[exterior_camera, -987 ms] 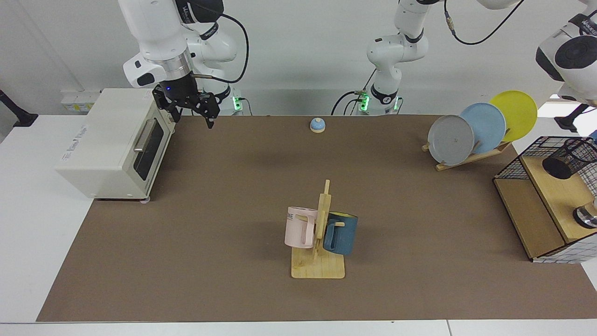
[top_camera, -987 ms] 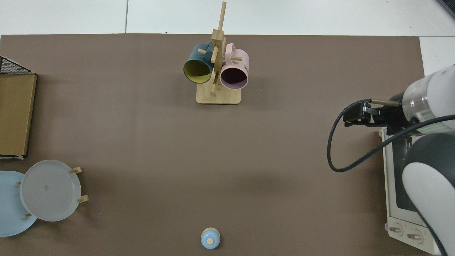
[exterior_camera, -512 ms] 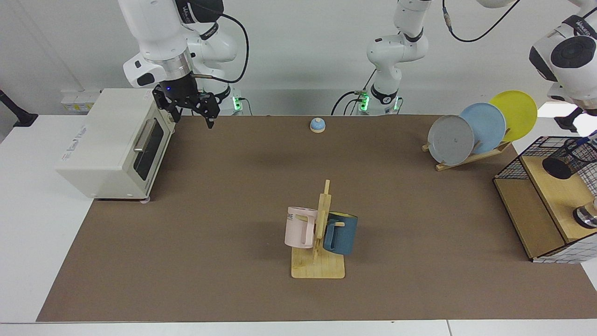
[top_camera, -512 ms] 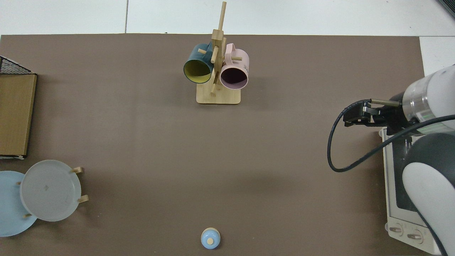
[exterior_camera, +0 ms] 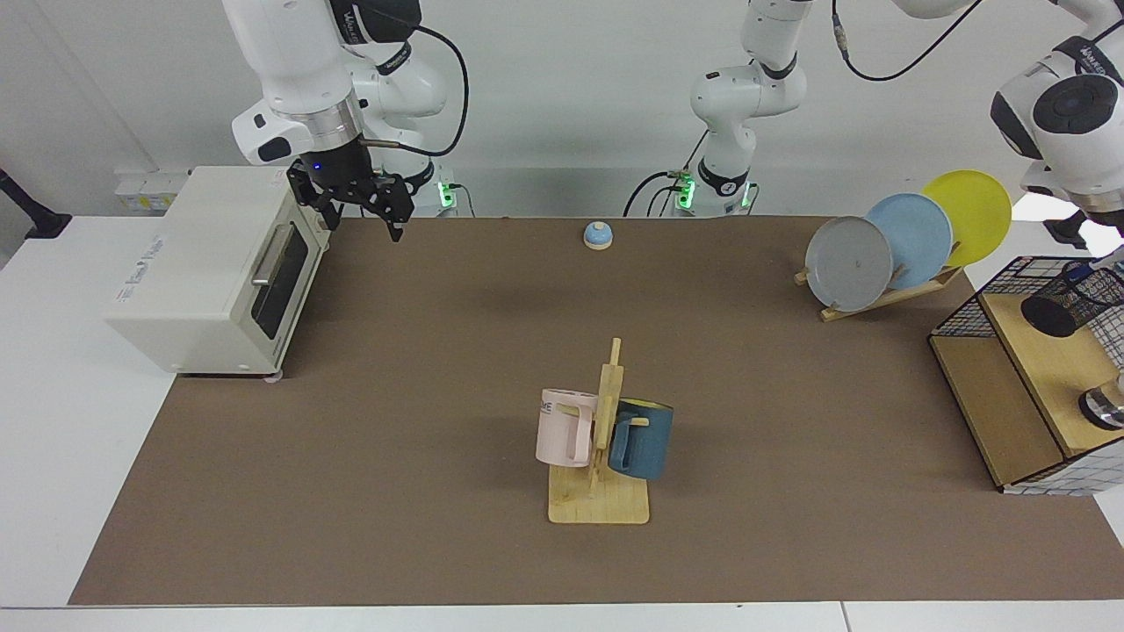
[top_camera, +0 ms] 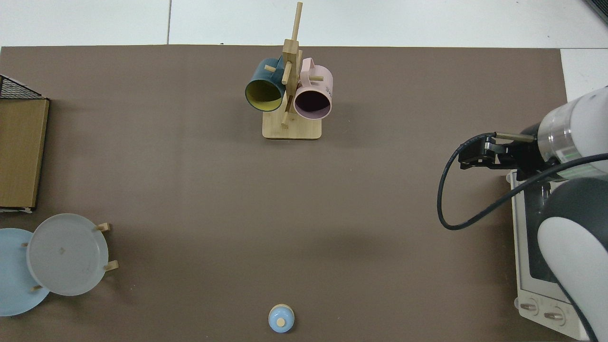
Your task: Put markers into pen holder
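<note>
Plainly, the marker is hard to make out. A small blue tip [exterior_camera: 1110, 255] shows just above the pen holder [exterior_camera: 1065, 305] at the facing view's right edge. I judge it to be the marker, but too little of it shows to be sure.

The pen holder is a black mesh cup. It stands upright on the wooden top shelf of the wire basket [exterior_camera: 961, 320], which stands at the end of the surface [exterior_camera: 421, 395] beside the plate rack [exterior_camera: 887, 294].

The left arm [exterior_camera: 1067, 101] reaches over that basket. Its pincer [exterior_camera: 1073, 230] is largely cut off by the picture's edge, so I cannot tell whether it grasps anything.

The right pincer [exterior_camera: 362, 219] hangs released and empty over the far corner of the surface, just beside the toaster oven [exterior_camera: 211, 263]. That arm waits.

A marker of this kind should be light and stiff, with a smooth, rather slippery barrel that can pivot or slide in a loose pinch. The best hold is probably across the barrel near its upper part, which leaves the lower end free to enter the cup.

The mesh cup is light too, and upright as it is, a sideways nudge could tip or shift it. The entry ought to follow the line of its mouth, with no pressing on the rim.
</note>
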Controlling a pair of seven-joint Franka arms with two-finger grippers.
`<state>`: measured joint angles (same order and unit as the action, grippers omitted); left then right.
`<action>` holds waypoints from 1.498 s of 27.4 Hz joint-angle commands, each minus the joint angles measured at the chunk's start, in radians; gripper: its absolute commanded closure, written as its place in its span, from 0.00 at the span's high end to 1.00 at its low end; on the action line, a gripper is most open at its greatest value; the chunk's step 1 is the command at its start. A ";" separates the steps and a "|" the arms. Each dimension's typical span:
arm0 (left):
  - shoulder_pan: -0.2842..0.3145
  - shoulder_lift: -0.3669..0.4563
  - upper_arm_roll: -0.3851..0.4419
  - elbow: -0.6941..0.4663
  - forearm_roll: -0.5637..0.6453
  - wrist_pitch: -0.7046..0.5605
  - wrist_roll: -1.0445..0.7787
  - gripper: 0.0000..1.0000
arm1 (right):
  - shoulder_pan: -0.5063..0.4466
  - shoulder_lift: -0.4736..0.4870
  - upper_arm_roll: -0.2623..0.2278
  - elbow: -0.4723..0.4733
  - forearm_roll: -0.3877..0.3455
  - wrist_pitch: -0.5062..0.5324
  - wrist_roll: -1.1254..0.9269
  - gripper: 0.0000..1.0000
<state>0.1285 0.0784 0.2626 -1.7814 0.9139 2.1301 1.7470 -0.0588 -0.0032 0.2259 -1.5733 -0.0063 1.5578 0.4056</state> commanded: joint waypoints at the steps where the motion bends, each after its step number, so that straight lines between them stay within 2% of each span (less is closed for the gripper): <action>1: 0.020 0.003 0.000 -0.021 -0.020 0.054 -0.015 0.00 | -0.015 -0.009 0.010 -0.011 0.020 0.013 0.015 1.00; 7: 0.022 0.012 0.000 -0.026 -0.026 0.067 -0.026 0.00 | -0.015 -0.009 0.010 -0.013 0.020 0.013 0.015 1.00; 18: 0.049 0.014 0.001 -0.102 -0.067 0.149 -0.060 0.00 | -0.015 -0.009 0.010 -0.013 0.020 0.013 0.015 1.00; 32: 0.054 0.017 0.001 -0.108 -0.105 0.156 -0.080 0.00 | -0.015 -0.009 0.010 -0.011 0.020 0.013 0.015 1.00; 33: 0.052 0.017 0.003 -0.107 -0.106 0.156 -0.077 0.04 | -0.015 -0.009 0.010 -0.011 0.020 0.013 0.015 1.00; 34: 0.052 0.018 0.003 -0.107 -0.102 0.156 -0.075 0.13 | -0.015 -0.009 0.010 -0.011 0.020 0.013 0.015 1.00; 36: 0.051 0.024 0.006 -0.102 -0.101 0.154 -0.073 0.41 | -0.015 -0.009 0.010 -0.011 0.020 0.013 0.015 1.00; 37: 0.049 0.026 0.006 -0.099 -0.101 0.154 -0.072 0.48 | -0.015 -0.009 0.010 -0.011 0.020 0.013 0.015 1.00; 41: 0.051 0.024 0.010 -0.098 -0.104 0.152 -0.067 0.60 | -0.015 -0.009 0.010 -0.011 0.020 0.013 0.015 1.00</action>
<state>0.1682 0.1067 0.2684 -1.8682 0.8287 2.2523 1.6776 -0.0588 -0.0032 0.2259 -1.5733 -0.0062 1.5578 0.4056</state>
